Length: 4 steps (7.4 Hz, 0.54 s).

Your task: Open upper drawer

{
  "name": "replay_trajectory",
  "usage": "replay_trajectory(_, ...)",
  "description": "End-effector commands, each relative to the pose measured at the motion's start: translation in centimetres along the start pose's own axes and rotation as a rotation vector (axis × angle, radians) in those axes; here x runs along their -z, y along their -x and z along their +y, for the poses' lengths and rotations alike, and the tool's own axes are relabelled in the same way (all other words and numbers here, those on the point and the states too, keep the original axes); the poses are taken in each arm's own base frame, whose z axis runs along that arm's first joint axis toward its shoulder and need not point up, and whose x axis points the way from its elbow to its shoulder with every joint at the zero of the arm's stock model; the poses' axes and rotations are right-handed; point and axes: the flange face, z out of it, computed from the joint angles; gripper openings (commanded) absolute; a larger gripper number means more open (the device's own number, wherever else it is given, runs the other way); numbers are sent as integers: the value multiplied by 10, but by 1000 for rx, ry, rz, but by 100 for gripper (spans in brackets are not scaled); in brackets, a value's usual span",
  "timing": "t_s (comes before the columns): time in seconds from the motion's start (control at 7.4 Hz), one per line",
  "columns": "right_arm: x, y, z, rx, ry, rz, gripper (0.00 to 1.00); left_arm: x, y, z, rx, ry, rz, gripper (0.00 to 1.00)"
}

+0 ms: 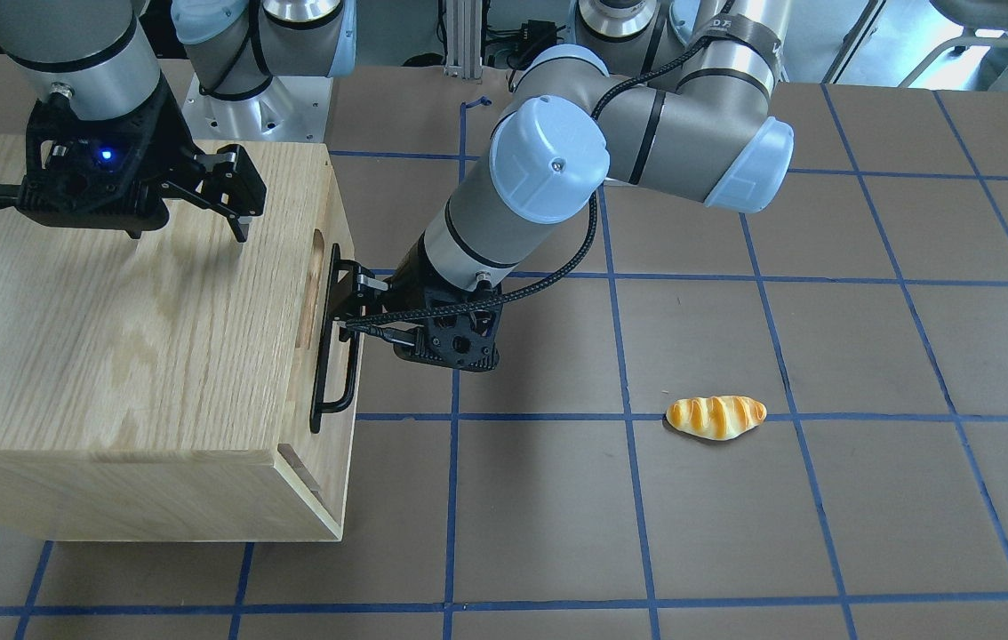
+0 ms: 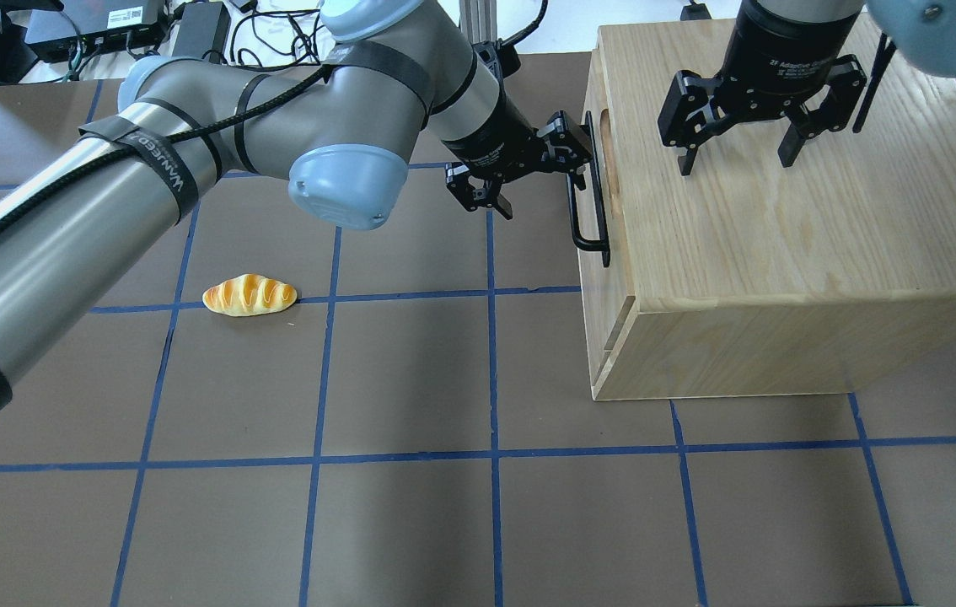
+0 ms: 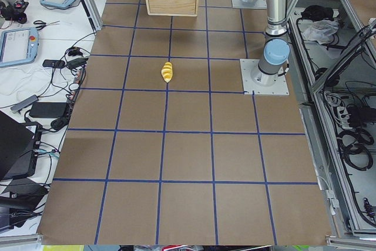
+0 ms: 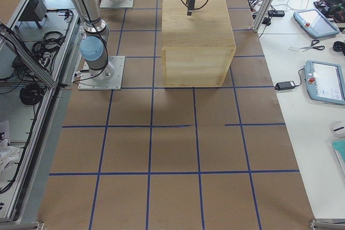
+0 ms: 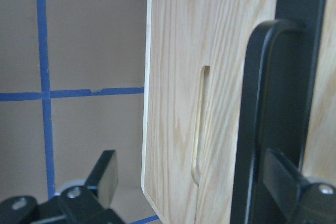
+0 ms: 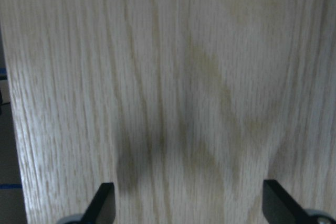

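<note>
The cabinet (image 2: 781,253) is standing on the tabletop (image 2: 410,379), its upper drawer (image 5: 173,77) facing the bread roll (image 2: 250,296) lying well apart. The left hand (image 2: 544,179) is sitting at the handle (image 2: 589,194); the right hand (image 2: 735,160) is hanging above the cabinet.

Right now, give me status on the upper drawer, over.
Left gripper, fingers open at handle, not gripping. Right gripper, fingers open over cabinet top. Upper drawer shut. Bread far off, not in the way.

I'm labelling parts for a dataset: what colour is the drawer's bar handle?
The bar handle is plain black, clearest in the overhead exterior view.
</note>
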Motion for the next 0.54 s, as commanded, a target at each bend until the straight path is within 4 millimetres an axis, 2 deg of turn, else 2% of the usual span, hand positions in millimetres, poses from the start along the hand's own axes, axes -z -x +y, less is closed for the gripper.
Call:
replay_trajectory(0.0,0,1,0,2,-1,0,100,0,3,0,-28,-10,-24,100)
replay_trajectory(0.41,0,1,0,0,1,0,100,-2,11,-2,-61,-26,-90,100)
